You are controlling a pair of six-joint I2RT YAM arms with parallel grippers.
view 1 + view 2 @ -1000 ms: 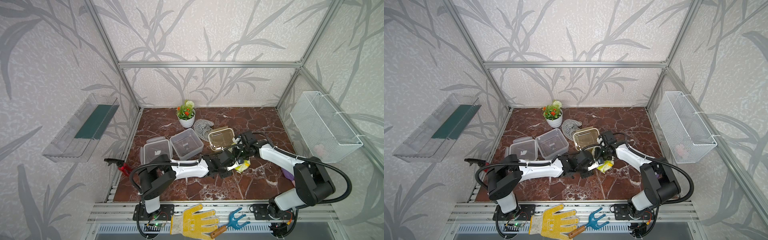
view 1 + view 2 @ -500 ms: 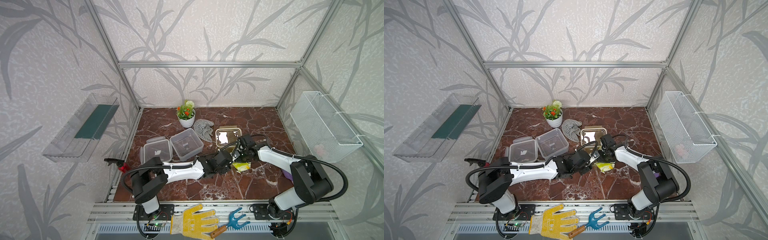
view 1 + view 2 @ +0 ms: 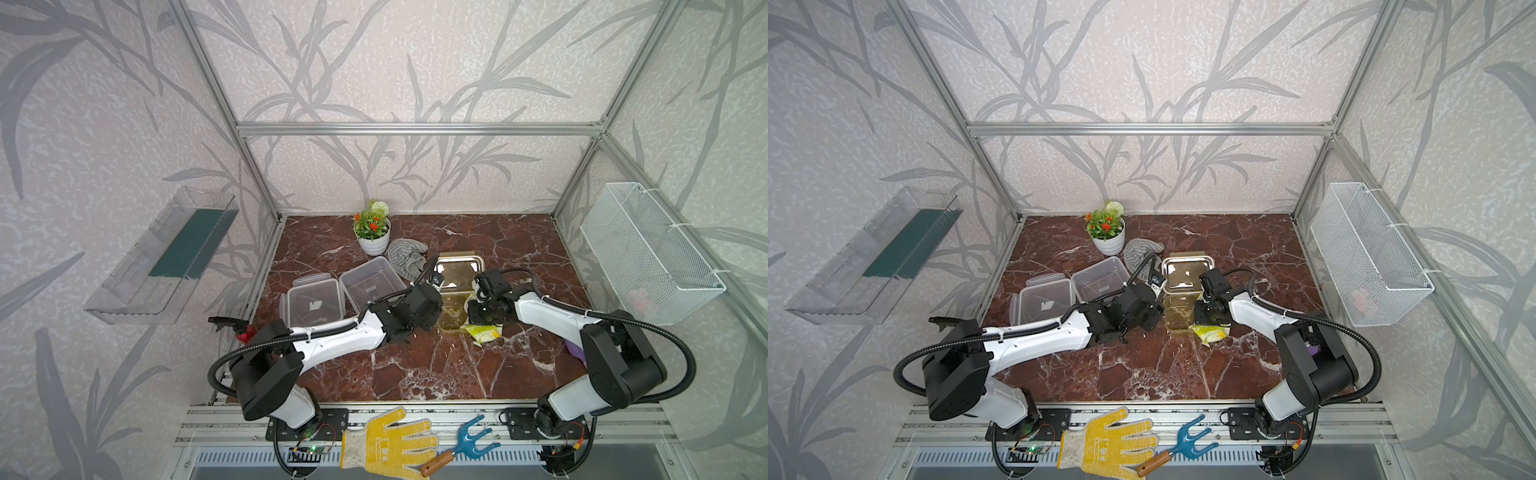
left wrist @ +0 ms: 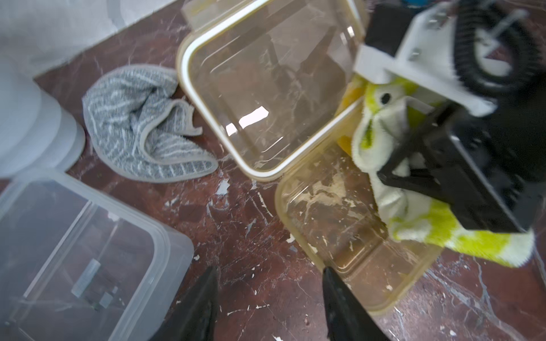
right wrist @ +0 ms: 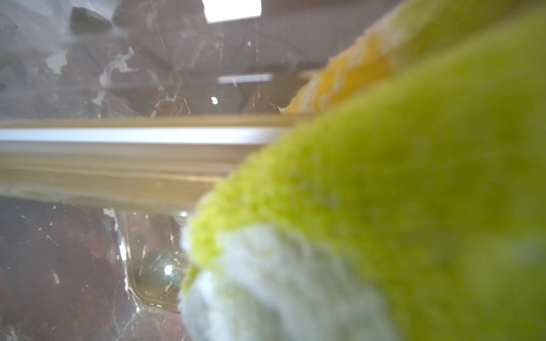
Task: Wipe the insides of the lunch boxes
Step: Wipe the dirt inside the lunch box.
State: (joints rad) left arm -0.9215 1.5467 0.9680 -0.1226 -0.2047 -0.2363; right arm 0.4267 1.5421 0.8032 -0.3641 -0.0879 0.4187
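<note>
Amber lid now laid flat, released; left gripper spread, empty. Right gripper pinching yellow-green cloth. No legible writing.

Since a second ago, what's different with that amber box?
The amber lid, held up tilted a second ago, now lies flat beyond the amber box. The left gripper has let go, open and empty. The right gripper stays shut on the yellow cloth at the box. The clear box, its lid and the grey rag haven't moved.

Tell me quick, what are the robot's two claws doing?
Left gripper: open, holding nothing.
Right gripper: shut on the yellow-green cloth.
</note>
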